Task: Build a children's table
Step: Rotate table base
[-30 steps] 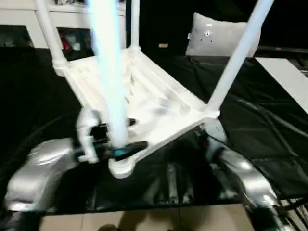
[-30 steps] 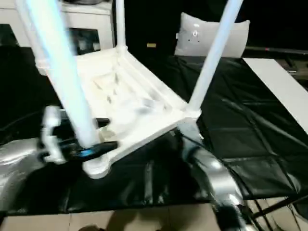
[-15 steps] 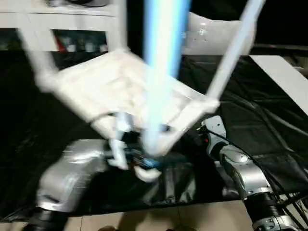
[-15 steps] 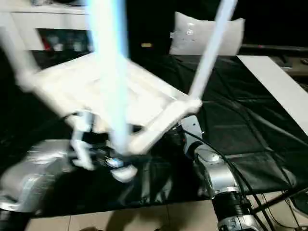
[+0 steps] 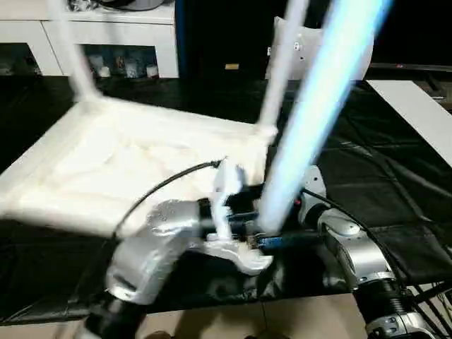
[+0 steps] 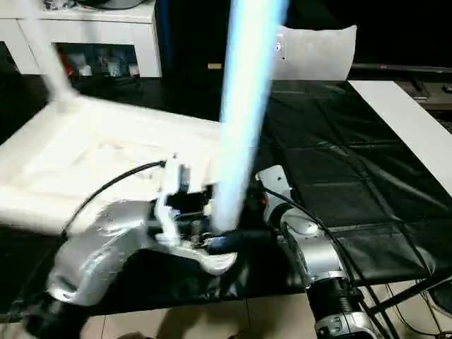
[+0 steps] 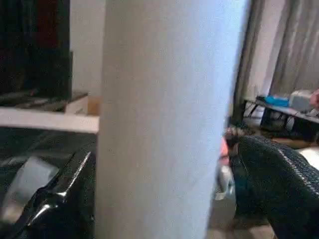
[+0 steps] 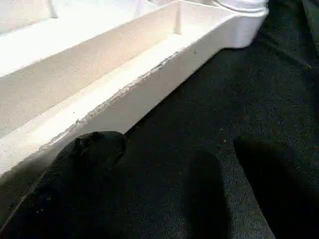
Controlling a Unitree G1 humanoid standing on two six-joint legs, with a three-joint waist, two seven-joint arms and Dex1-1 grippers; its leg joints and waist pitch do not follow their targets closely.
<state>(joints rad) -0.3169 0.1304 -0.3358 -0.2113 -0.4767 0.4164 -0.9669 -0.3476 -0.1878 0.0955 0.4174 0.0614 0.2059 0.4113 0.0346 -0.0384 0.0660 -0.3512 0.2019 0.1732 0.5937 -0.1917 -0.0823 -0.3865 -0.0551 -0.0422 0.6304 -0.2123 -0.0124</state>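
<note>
White plastic leg [image 5: 318, 120] rises steeply between the left gripper [image 5: 244, 229] fingers, clamped around its base, while the right gripper [image 8: 169, 199], fingers apart, hovers beside the upturned tabletop [image 5: 106, 169] rim on the black cloth [image 5: 395, 205].

One white table top [image 5: 106, 169], three visible legs [image 5: 318, 120] (one blurred), one pillow [image 6: 318, 53]

I see the children's table [image 5: 134, 166] inverted on the work table [image 5: 395, 183], cushion [image 6: 318, 53] at one o'clock behind.
</note>
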